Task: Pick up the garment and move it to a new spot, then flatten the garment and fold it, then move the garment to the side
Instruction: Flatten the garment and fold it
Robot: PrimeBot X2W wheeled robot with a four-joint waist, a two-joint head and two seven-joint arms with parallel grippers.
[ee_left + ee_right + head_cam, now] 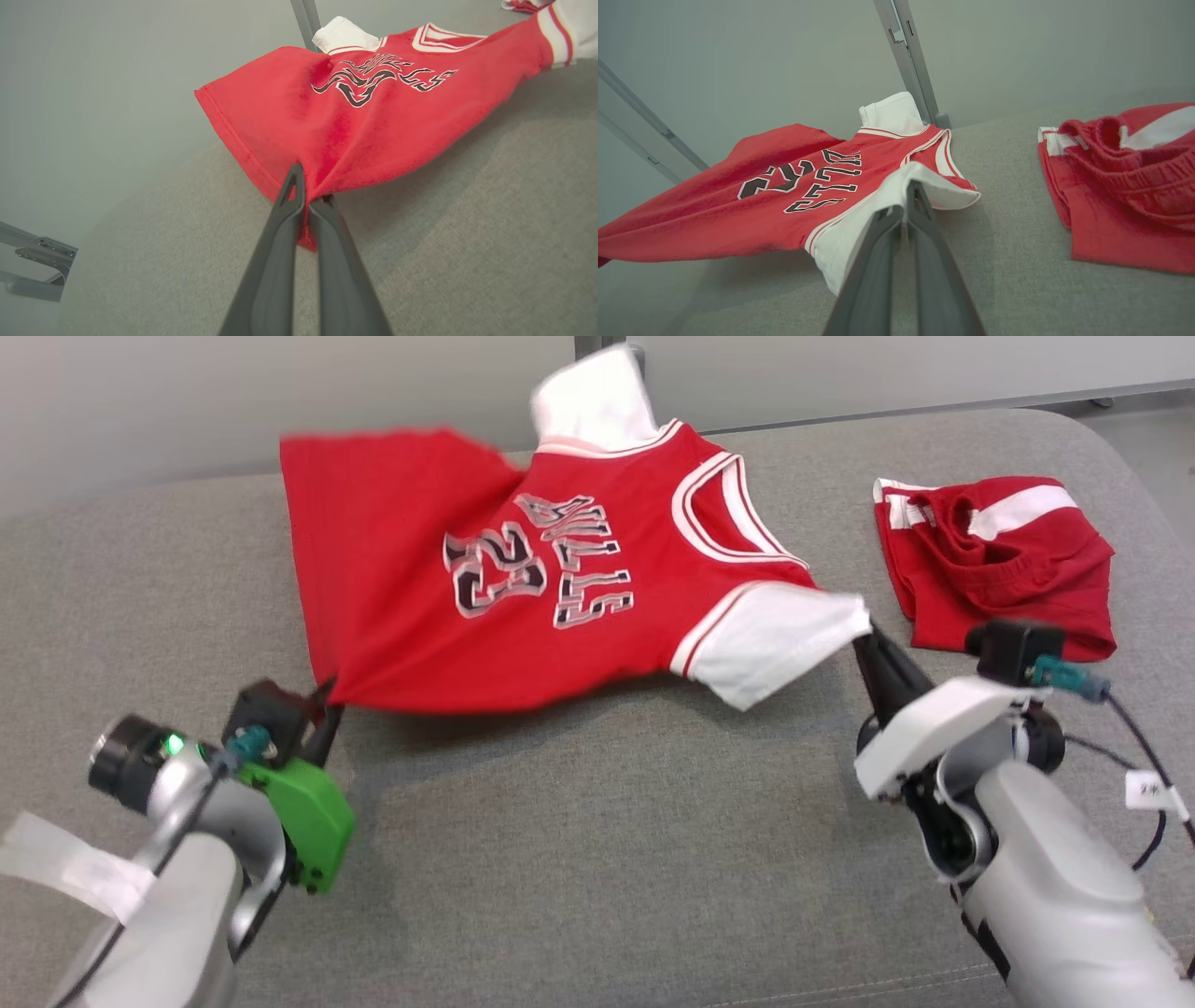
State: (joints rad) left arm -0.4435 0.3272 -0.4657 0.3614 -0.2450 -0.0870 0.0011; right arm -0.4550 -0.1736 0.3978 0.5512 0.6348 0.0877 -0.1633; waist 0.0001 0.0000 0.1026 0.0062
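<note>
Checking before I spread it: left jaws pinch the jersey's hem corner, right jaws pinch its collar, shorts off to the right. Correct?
No: the right jaws pinch the jersey's white sleeve, not its collar, as the right wrist view shows. The rest stands.

Grey fabric cushion (597, 859) under even light; pale wall (140, 392) behind; metal post (908, 56) against it.

Looks like a lab or test booth — plain pale wall panels (738, 56) framed by grey metal posts (908, 60), a bolted metal bracket (42, 261) at one side, and a grey fabric-covered bench (597, 859) set against them.
</note>
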